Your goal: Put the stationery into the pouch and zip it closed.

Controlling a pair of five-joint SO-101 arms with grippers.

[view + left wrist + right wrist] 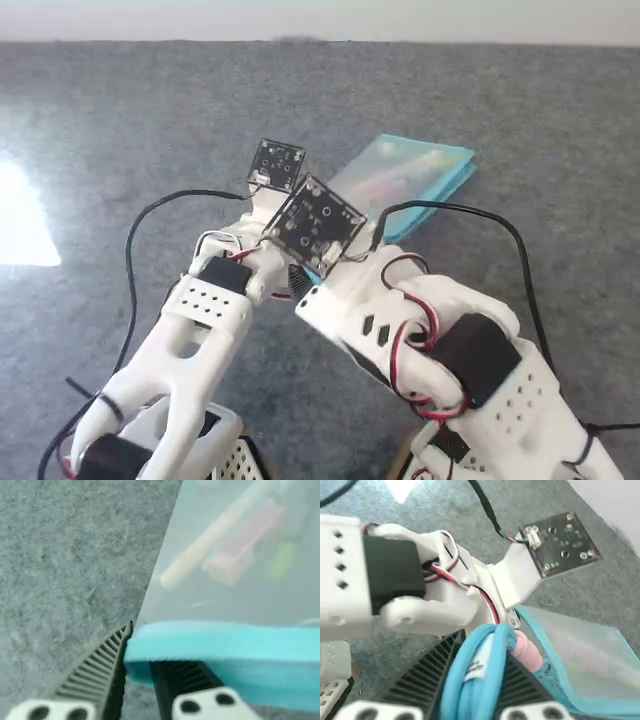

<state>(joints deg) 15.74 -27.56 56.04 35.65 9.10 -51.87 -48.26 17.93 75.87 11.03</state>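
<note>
We see the left gripper [136, 655] clenched on the turquoise rim [225, 640] of the translucent rectangular pouch [400, 172], while the right gripper [482, 652] grasps its turquoise cord loop [470, 680]

1. Pouch [415, 170]: near end hidden under the camera boards [318, 215], high view.
2. Stationery [235, 545] blurred through the pouch wall, left wrist view; cream stick, pink and green bits, types unclear.
3. Pink piece [527, 652] half behind the strap [480, 665]; can't identify.
4. Pouch cut by the frame edge in both wrist views.
</note>
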